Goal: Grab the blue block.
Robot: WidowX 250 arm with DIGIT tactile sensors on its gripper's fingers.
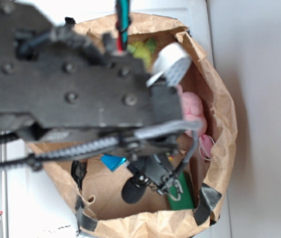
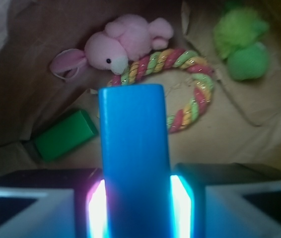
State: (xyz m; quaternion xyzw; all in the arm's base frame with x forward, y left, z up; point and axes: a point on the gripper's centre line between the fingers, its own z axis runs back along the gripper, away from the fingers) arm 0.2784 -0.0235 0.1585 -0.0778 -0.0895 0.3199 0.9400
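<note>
The robot's black gripper (image 2: 136, 208) is clamped on the flat bright-blue rectangular block (image 2: 134, 158), which stands up between its lit pads over the crumpled brown paper bag (image 1: 220, 148). The grab looks done; at most lifting clear remains.

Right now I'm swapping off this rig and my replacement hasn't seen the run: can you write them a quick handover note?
Claw: shut on the blue block, one finger pressed against each long side; the block sticks out well past the fingertips.
Where things are: the claw and block are inside the brown paper bag. On the bag floor lie the dark green block, the pink plush bunny, the rope ring and a green plush toy.
Done: the grab.
Left: nothing but keeping the grip; whether the block is lifted clear of the floor cannot be told.
</note>
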